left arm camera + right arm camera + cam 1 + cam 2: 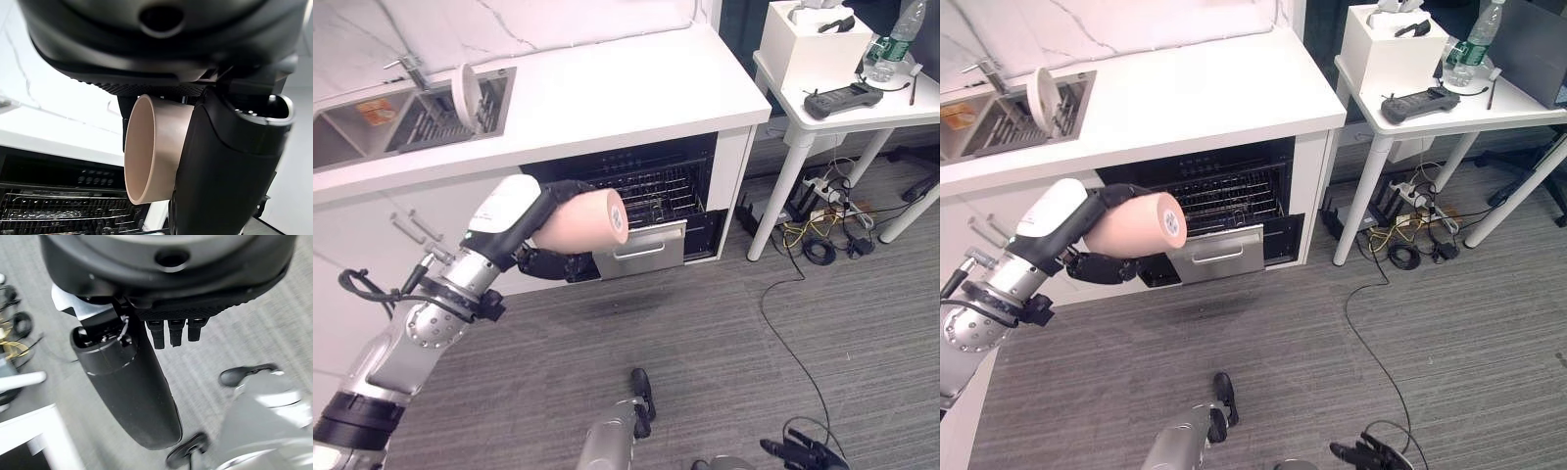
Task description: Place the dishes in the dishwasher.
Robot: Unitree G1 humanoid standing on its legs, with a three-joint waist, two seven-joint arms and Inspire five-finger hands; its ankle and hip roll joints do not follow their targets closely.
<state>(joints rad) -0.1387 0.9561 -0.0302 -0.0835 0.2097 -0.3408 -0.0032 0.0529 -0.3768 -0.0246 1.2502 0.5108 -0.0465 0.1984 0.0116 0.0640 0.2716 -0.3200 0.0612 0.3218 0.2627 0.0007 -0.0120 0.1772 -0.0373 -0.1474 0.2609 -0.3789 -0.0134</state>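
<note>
Nearest in the left eye view, the left hand grips a beige cup on its side, just before the dishwasher's pulled-out rack. Left wrist view: carry it over the wires, then lower. Right wrist view: right hand hangs relaxed, holding nothing.

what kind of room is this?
Probably a mock kitchen in a lab or office: white counter with an inset steel sink, open dishwasher underneath, and a white side table with cables beneath.
</note>
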